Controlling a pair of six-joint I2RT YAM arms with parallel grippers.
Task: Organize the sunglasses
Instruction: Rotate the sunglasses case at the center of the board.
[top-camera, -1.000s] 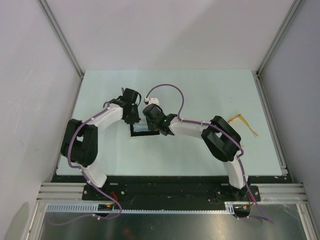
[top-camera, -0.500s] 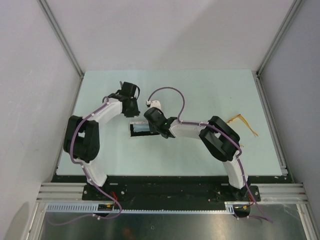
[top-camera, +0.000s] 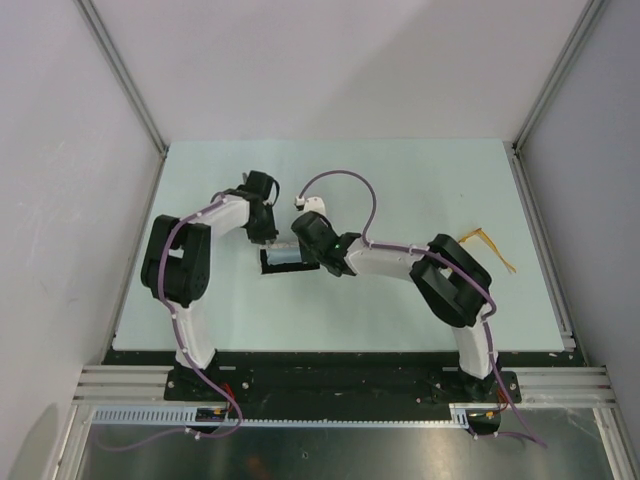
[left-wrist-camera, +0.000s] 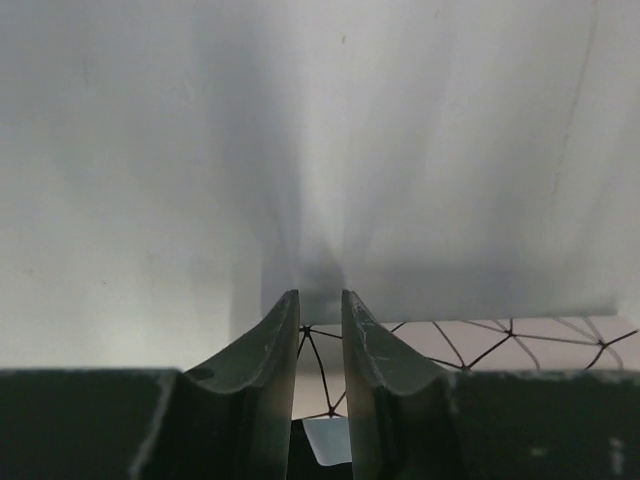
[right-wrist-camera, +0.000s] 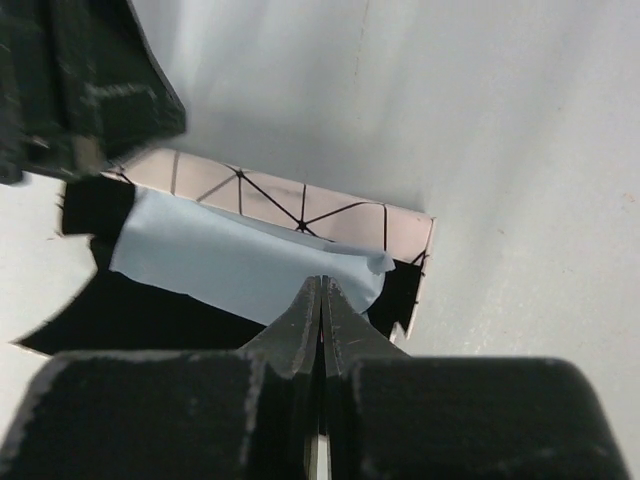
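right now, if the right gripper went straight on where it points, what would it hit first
The blue cloth in the open case; the right gripper is shut, tips at the cloth's near edge, maybe already touching.

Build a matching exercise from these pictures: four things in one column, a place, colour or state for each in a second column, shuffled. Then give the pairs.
Column one
1. sunglasses
2. cloth
3. case
4. right gripper

Column two
A. shut, tips at the cloth's near edge
B. on the right side of the table, away from both arms' grippers
C. patterned with black triangle lines, lying open
D. blue-grey, spread across the open case

Pairs: 1-B, 2-D, 3-C, 4-A
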